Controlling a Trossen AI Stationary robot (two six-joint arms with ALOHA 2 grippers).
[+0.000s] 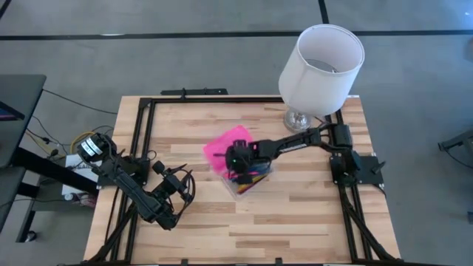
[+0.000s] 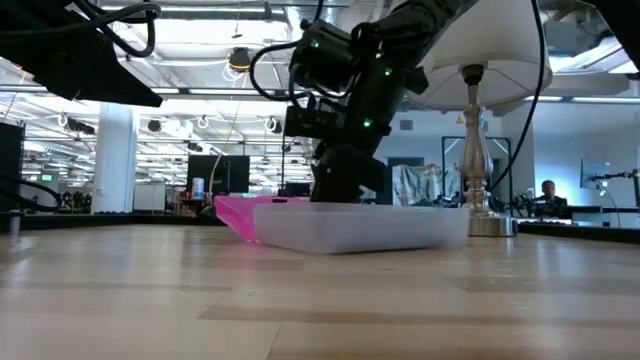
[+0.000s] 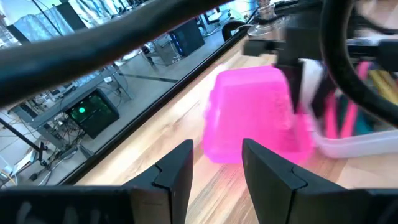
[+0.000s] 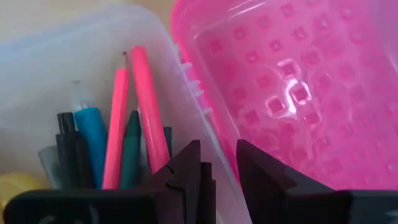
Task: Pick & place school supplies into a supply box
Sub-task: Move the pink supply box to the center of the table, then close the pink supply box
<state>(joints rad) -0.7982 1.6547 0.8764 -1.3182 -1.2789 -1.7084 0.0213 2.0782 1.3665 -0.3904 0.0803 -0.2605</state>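
The supply box (image 1: 253, 182), a clear plastic tray, lies open mid-table, with its pink textured lid (image 1: 220, 148) folded out at a slant toward the far left. Inside the tray lie pink, blue, green, black and yellow pens and pencils (image 4: 134, 124). My right gripper (image 4: 217, 171) points down over the box, above the rim (image 4: 199, 106) where tray and lid meet. Its fingers are open by a narrow gap with nothing between them. My left gripper (image 3: 217, 168) waits open near the table's left edge (image 1: 181, 188), level, facing the lid (image 3: 255, 112).
A white lamp (image 1: 321, 66) with a metal foot (image 1: 299, 118) stands at the far right, close behind my right arm. A black frame (image 1: 140, 118) runs along the table's edges. Bare wood (image 1: 281, 229) lies on the near side of the box.
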